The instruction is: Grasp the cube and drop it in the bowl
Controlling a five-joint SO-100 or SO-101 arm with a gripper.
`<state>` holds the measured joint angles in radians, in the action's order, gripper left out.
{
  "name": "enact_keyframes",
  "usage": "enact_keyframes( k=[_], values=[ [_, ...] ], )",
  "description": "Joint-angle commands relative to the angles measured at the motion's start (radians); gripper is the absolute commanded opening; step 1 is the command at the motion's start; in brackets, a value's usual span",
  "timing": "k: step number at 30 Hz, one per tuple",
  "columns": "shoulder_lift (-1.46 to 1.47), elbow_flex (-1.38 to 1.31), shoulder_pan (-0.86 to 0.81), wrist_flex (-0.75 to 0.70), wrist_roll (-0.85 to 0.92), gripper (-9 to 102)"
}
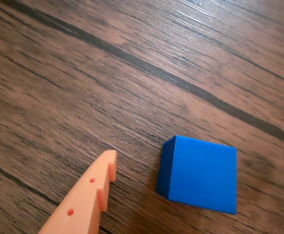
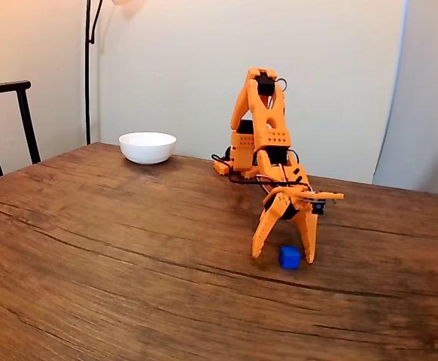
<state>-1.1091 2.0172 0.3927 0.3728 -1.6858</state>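
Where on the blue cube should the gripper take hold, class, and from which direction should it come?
Grip the blue cube across two opposite side faces, coming down from above. It sits flat on the wooden table, so its flat, parallel sides suit a pinch. In the fixed view the open gripper already has a finger on each side; in the wrist view the cube lies right of one finger.

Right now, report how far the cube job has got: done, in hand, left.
Done: the gripper is down at the table, open, its fingers either side of the cube. In hand: closing on it; in the wrist view one finger sits apart from the cube, nothing gripped. Left: grasp, lift, carry to the bowl, which sits across the table, and drop.
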Motion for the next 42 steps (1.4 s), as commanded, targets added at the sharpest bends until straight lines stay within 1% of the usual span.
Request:
enact_keyframes(
  k=[1, 3, 8, 11, 17, 27, 33, 42],
  values=[
    [-0.005, -0.023, 0.003, 0.014, 0.008, 50],
    [-0.005, -0.023, 0.003, 0.011, 0.008, 49],
    [-0.005, -0.023, -0.006, 0.005, 0.008, 34],
    [-0.003, -0.021, -0.008, 0.005, 0.008, 28],
    [-0.003, -0.021, -0.011, 0.003, 0.009, 25],
    [-0.003, -0.020, -0.025, 0.003, 0.034, 24],
    [-0.003, -0.020, -0.025, 0.003, 0.034, 13],
    [-0.002, -0.020, -0.025, 0.003, 0.034, 4]
  ],
)
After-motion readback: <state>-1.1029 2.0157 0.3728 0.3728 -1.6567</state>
